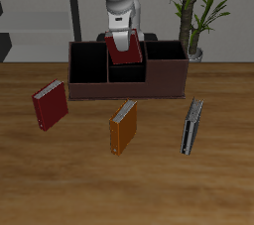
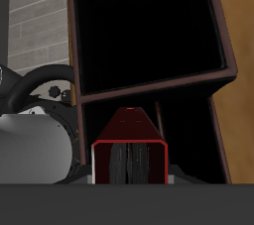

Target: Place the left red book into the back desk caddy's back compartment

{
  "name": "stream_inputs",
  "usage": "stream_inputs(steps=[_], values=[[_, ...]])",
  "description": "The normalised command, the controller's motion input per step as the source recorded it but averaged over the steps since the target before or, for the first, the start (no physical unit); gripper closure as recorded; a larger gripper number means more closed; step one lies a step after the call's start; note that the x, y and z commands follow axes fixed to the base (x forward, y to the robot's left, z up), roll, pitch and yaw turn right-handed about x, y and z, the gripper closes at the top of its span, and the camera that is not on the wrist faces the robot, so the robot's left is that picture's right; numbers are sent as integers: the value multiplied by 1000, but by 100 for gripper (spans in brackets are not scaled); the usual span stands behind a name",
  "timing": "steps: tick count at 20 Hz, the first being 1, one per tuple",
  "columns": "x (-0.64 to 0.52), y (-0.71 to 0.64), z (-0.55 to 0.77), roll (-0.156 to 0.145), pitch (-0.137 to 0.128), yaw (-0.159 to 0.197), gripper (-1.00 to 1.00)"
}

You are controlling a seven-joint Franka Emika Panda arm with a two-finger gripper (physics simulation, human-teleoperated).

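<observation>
Hand (image 1: 123,43) clamped on thin bright-red hardcover book (image 1: 124,45), above long dark-brown desk caddy (image 1: 129,88). Judged rigid, light, slick-covered; grip across both covers.

**Bystanders on and around the table**

Darker maroon-red book (image 1: 49,106) standing upright on the wooden table (image 1: 223,184), near one side, forward of the long box. Orange book (image 1: 123,127) near the middle, closer to the front edge, apart from the maroon one. Dark grey book with pale page edge (image 1: 191,127) beside it on the other side, set on its narrow edge. Potted green plant (image 1: 196,9) farther back, behind the table's rear.
</observation>
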Motion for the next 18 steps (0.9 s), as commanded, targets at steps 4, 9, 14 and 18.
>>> stream_inputs(steps=[4,9,14,18], values=[[0,64,-296,18,54,18,100],[35,-46,-318,-5,59,8,100],[2,-81,-277,-3,55,1,100],[1,39,-236,15,51,-5,100]])
